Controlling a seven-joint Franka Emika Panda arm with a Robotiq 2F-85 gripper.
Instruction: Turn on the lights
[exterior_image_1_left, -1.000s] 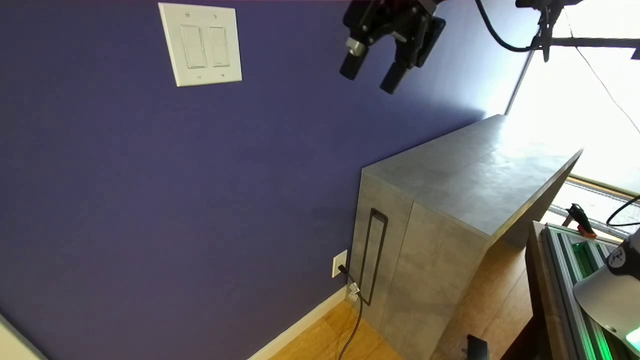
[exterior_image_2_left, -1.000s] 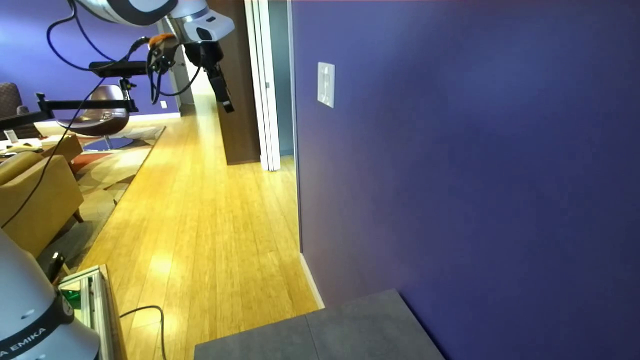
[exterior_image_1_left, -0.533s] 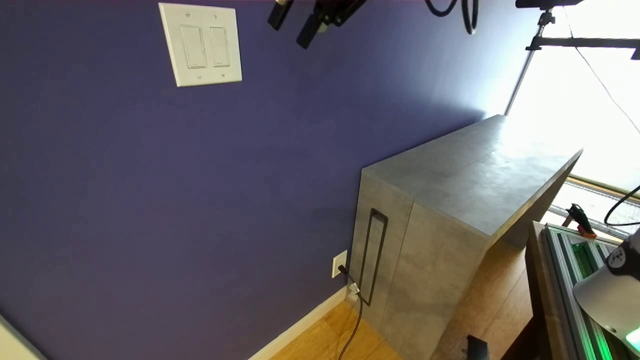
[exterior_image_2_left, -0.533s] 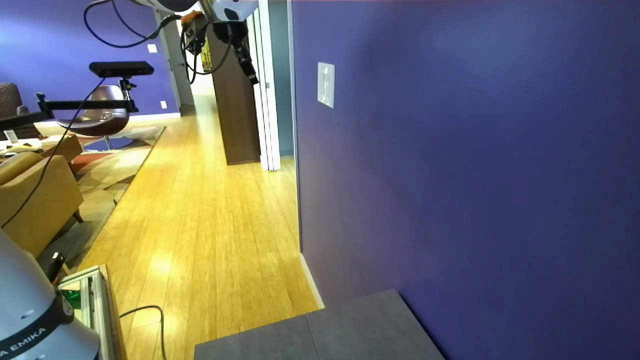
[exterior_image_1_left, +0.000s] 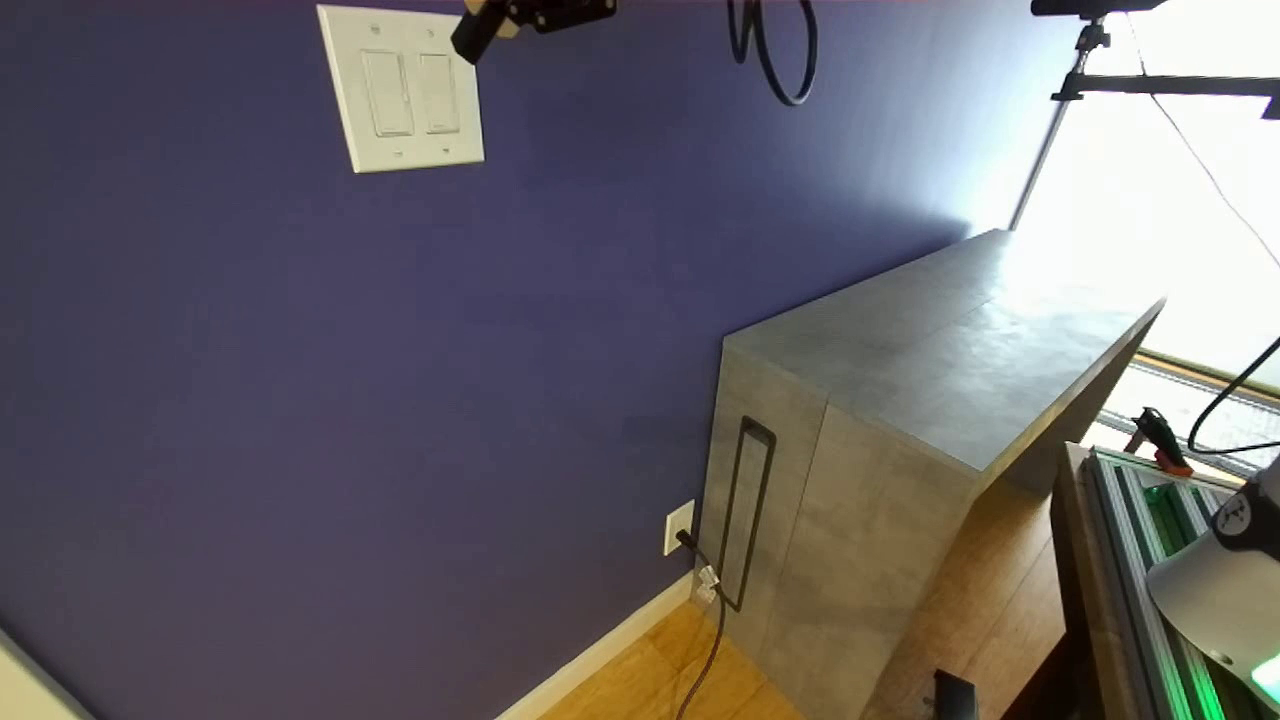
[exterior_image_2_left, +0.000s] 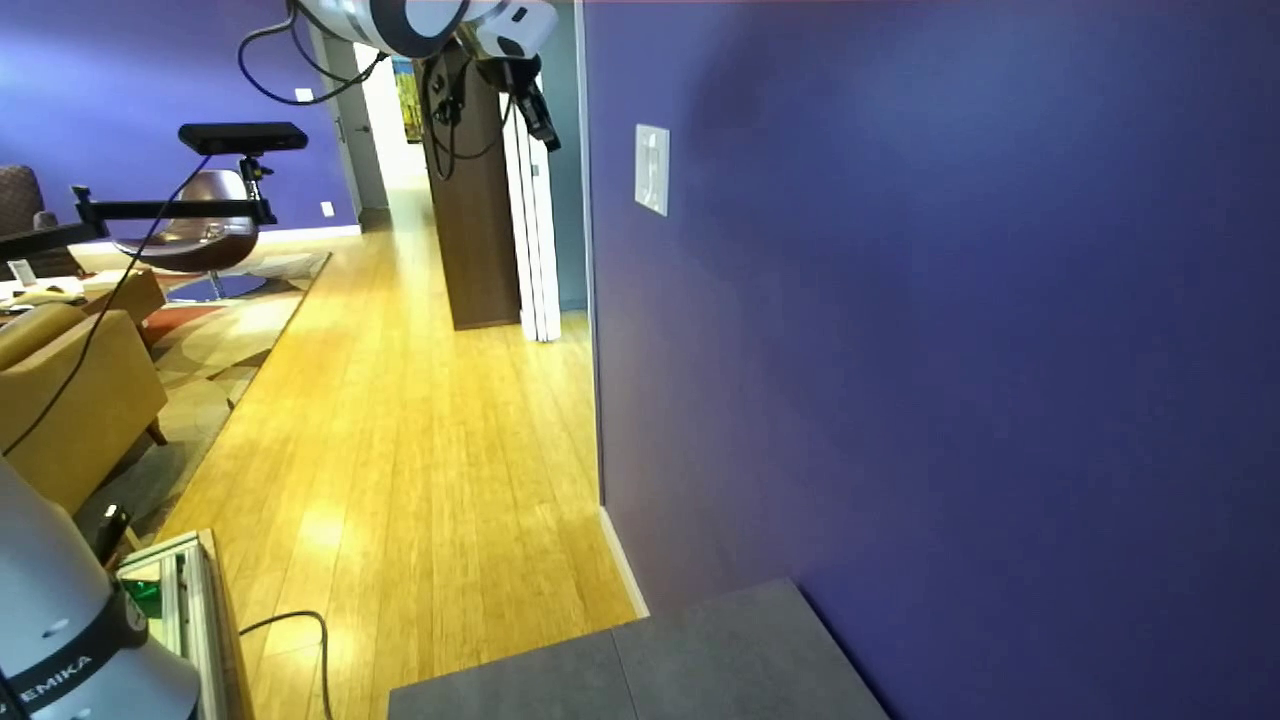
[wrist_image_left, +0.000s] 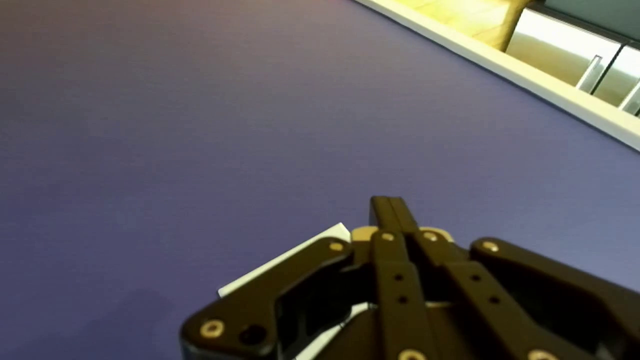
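Observation:
A white switch plate (exterior_image_1_left: 345, 120) with two tall rocker paddles (exterior_image_1_left: 439, 95) is fixed to the purple wall; an exterior view also shows the plate (exterior_image_2_left: 652, 190) edge-on. The lights themselves are out of view. My gripper (exterior_image_1_left: 465, 50) overlaps the plate's upper right corner in an exterior view, its upper part cut off by the frame. From the side, the gripper (exterior_image_2_left: 553, 146) hangs off the wall, apart from the plate and tilted down. In the wrist view the gripper (wrist_image_left: 387, 199) is shut, fingertips together and nothing between them. Behind its linkage shows the plate's corner (wrist_image_left: 340, 231); the paddles are hidden there.
A grey desk (exterior_image_1_left: 930, 340) stands against the wall, with an outlet plate (exterior_image_1_left: 679, 520) and plugged cord beside it. A camera bar (exterior_image_2_left: 180, 209) reaches in behind the arm. The wall's pale edge trim (wrist_image_left: 500, 60) borders a doorway in the wrist view.
The gripper has moved up and across toward the switch plate, and closer to the wall. Its fingers, apart earlier, have closed together. The plate looks the same.

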